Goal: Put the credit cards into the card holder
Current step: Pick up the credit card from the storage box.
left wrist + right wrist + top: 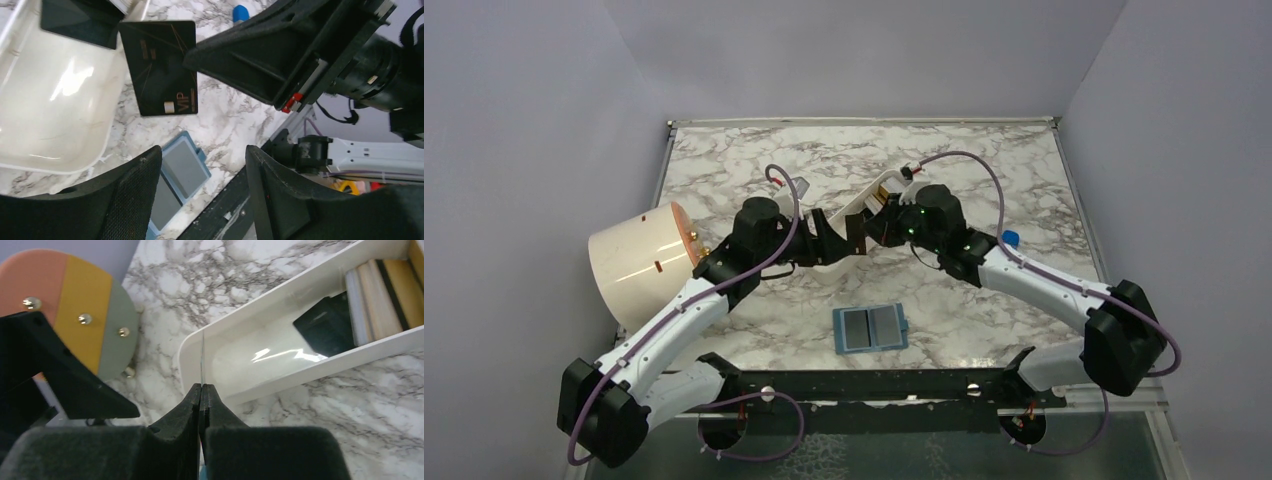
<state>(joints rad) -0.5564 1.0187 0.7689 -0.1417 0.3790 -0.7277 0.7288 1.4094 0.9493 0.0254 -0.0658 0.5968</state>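
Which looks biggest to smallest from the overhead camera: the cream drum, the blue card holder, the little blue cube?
1. cream drum
2. card holder
3. blue cube, by far the smallest

place: robot test lab, boxed-in bench cell | walls (pixel 514 120): plain grey panels closing the counter (pixel 984 180) at 9, 12 and 3 o'clock | counter: marble-look sheet with metal edging (pixel 864 122) | 6 o'clock: black rail (pixel 884 383), left arm (pixel 664 325) and right arm (pixel 1044 285) bolted there | purple cables (pixel 969 160) looping along both arms
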